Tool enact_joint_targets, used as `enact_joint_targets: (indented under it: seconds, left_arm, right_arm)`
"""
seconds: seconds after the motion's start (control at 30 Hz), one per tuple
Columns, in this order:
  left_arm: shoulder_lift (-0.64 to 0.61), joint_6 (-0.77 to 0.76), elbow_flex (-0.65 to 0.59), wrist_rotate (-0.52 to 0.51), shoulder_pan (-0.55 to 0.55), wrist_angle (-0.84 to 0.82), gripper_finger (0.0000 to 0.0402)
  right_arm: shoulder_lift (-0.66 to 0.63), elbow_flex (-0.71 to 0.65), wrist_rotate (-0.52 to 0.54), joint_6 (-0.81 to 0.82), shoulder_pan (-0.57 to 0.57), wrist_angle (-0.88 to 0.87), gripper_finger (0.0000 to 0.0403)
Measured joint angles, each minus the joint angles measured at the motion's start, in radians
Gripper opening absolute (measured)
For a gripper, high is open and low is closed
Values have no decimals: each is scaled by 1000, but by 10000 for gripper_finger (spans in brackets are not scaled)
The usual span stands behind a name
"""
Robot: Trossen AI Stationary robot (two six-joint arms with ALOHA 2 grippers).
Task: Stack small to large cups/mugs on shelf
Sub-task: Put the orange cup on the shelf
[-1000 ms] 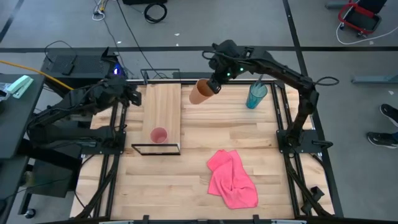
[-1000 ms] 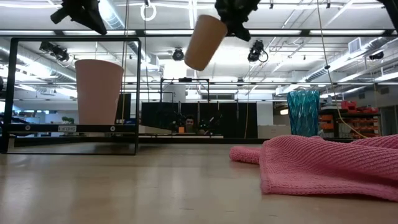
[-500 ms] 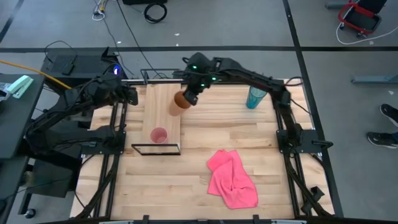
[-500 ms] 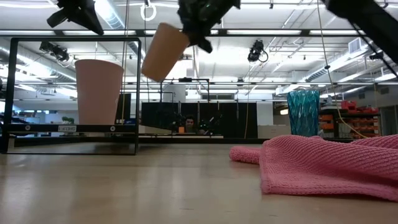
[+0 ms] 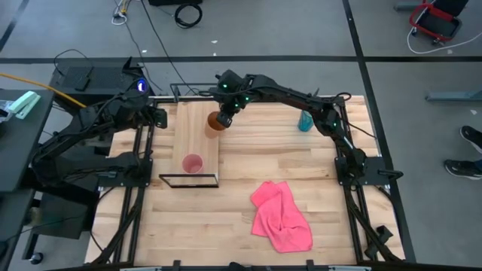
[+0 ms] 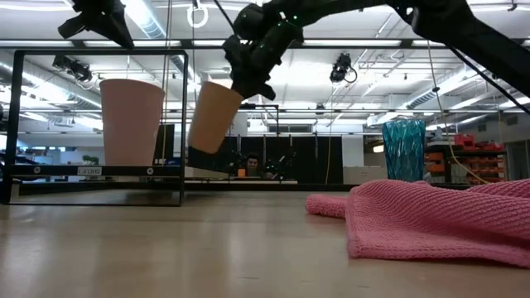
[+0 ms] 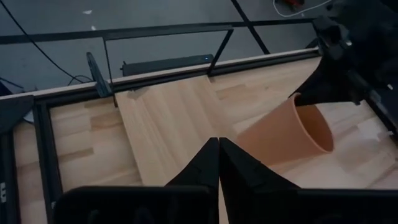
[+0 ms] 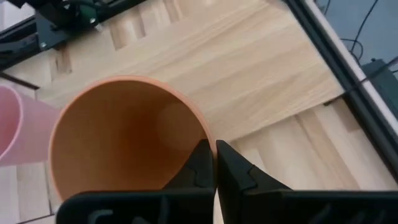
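The right gripper (image 5: pixel 224 114) is clamping the rim of the orange cup (image 5: pixel 215 125) and holding it in the air over the far part of the shelf (image 5: pixel 197 120), near that plank's right edge. In the low view the orange cup (image 6: pixel 213 117) is hanging tilted, its mouth up toward the gripper and its base swung down and to the left, clear of the shelf surface. The right wrist view is looking straight into the open mouth of the orange cup (image 8: pixel 127 134), with one finger inside the wall and one outside.

The pink cup (image 5: pixel 193 164) is standing upright on the near part of the shelf, well apart from the orange one; in the low view the pink cup (image 6: pixel 131 122) is showing inside the thin black frame. The teal tumbler (image 5: pixel 305 120) is standing upright on the tabletop (image 5: pixel 286 162) at its far right, partly behind the right arm. A pink cloth (image 5: pixel 282 217) is lying crumpled on the near right part of the tabletop.

The left gripper (image 5: pixel 157 115) is waiting just beside the shelf's far left corner, its fingers pressed together and holding nothing.
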Motion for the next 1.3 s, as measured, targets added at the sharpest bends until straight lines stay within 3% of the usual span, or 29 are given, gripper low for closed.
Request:
enact_joint_targets:
  seconds: [0.6, 1.3]
  left_arm:
    - [108, 9, 0, 34, 0, -2, 20]
    - [109, 9, 0, 59, 0, 1, 35]
  right_arm:
    - [15, 0, -2, -28, 28, 6, 3]
    - [50, -4, 20, -48, 55, 2, 4]
